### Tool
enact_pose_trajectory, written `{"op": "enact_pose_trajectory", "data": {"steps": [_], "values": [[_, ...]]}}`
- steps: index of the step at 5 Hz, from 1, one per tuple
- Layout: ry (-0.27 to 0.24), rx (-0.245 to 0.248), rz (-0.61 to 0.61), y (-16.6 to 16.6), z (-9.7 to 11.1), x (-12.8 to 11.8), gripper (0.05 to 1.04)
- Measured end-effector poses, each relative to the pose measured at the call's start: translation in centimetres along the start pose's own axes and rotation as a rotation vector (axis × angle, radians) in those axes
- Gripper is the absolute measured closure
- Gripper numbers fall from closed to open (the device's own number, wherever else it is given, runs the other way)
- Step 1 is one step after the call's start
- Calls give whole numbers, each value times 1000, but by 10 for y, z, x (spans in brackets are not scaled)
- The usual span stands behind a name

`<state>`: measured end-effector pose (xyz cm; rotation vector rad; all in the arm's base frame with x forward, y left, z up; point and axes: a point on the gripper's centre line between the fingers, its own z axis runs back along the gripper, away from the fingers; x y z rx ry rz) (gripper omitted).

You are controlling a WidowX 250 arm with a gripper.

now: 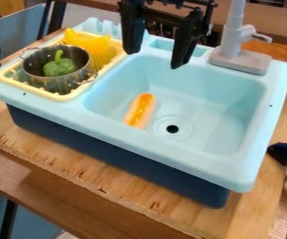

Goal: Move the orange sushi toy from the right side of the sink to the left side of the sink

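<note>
I note the black two-finger hand released, fingers apart; sideways drift could clip the grey plastic faucet; glancing contact could roll the orange, elongated toy.

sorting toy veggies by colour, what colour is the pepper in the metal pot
The pepper is green, seen best in the camera view.

**Toy hot dog lying in the sink**

From here I'm seeing the long, rounded toy hot dog showing bright orange along its top and paler orange at its edges. It is resting flat on the light-blue basin floor, slanting lengthwise, just beside the drain.
</note>
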<state>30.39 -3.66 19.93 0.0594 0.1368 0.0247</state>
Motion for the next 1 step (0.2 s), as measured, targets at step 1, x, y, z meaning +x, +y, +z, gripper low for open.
{"op": "enact_pose_trajectory", "data": {"steps": [1], "values": [[0, 0, 0, 0, 0, 0, 83]]}}
